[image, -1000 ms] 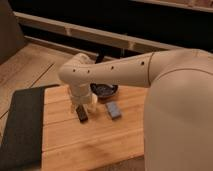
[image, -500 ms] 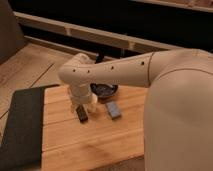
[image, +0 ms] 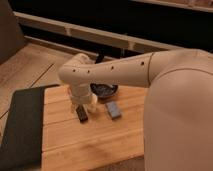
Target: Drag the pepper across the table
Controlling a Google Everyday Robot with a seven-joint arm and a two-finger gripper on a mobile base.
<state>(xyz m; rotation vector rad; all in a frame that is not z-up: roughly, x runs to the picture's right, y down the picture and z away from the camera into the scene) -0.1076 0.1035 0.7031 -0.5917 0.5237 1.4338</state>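
Light wooden plank counter (image: 90,145), dark grey mat (image: 22,125) along its left edge, gripper (image: 83,108) well above counter middle, opening state cannot be told, small dark item (image: 81,115) at its tip, dark bowl (image: 104,90) and grey block (image: 113,110) just beside.

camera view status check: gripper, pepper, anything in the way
Gripper well above table, by mat. Small dark item at its tip, maybe the pepper, unconfirmed. Grey block and bowl close beside.
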